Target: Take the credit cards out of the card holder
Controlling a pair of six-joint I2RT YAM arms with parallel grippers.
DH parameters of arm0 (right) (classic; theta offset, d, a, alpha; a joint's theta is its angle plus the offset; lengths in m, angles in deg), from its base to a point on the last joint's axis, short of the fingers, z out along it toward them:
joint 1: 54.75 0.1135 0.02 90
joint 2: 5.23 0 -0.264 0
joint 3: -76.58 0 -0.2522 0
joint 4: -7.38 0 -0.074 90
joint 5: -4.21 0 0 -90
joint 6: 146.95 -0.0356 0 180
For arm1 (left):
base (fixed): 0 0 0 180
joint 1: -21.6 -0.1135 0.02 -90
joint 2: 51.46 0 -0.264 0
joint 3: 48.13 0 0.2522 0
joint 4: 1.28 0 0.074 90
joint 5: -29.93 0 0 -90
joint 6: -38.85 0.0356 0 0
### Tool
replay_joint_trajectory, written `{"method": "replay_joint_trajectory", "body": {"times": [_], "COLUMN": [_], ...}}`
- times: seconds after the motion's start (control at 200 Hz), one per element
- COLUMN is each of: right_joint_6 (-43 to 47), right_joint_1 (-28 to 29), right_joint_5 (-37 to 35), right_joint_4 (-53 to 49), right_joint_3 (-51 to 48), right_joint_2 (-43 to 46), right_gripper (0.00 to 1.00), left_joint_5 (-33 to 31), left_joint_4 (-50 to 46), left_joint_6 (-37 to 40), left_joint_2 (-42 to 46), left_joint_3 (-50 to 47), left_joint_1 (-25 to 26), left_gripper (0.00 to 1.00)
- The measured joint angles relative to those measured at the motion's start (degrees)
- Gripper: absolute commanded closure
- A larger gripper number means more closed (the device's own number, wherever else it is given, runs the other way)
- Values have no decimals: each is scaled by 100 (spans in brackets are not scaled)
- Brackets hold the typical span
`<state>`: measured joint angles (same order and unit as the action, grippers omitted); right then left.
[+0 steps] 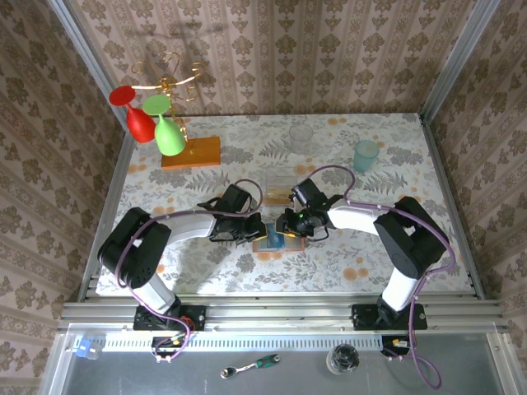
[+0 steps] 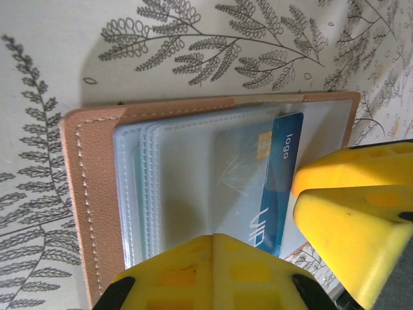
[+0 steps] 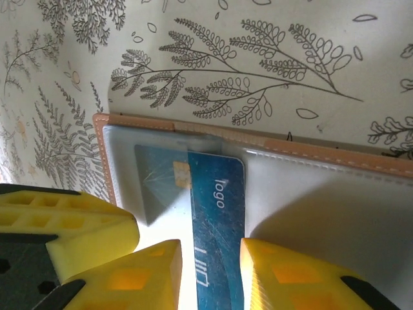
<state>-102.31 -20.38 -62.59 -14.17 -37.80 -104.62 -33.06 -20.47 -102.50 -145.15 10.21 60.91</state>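
Observation:
The card holder (image 1: 272, 244) lies open on the patterned table between both arms, with a tan leather rim (image 2: 90, 194) and clear sleeves inside. A blue credit card (image 3: 216, 213) sticks halfway out of a sleeve, its chip end still under the plastic. My right gripper (image 3: 211, 258) stands open just over it, one finger on each side of the bare blue strip. The left gripper (image 2: 214, 240) is shut, its tips against a creased clear sleeve (image 2: 187, 181); whether it pinches the sleeve I cannot tell. The right gripper's yellow fingers (image 2: 355, 213) sit close beside the card (image 2: 284, 174).
A clear plastic box (image 1: 278, 188) sits just behind the holder. At the back left is an orange wooden slab (image 1: 191, 152) with a gold stand holding red and green glasses. A clear glass (image 1: 301, 133) and a teal cup (image 1: 366, 155) stand farther back.

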Motion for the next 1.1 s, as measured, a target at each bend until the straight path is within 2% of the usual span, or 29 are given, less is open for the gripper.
{"method": "replay_joint_trajectory", "body": {"times": [0.45, 1.1], "right_joint_6": [-2, -304], "right_joint_1": [-4, -52], "right_joint_5": [63, 461], "right_joint_4": [48, 299], "right_joint_3": [-24, -85], "right_joint_2": [-76, -50], "right_gripper": [65, 87], "left_joint_5": [0, -9], "left_joint_4": [-61, -107], "left_joint_6": [61, 149], "left_joint_2": [-50, -81], "left_joint_3": [7, 48], "left_joint_1": [0, -2], "left_gripper": [100, 100]}}
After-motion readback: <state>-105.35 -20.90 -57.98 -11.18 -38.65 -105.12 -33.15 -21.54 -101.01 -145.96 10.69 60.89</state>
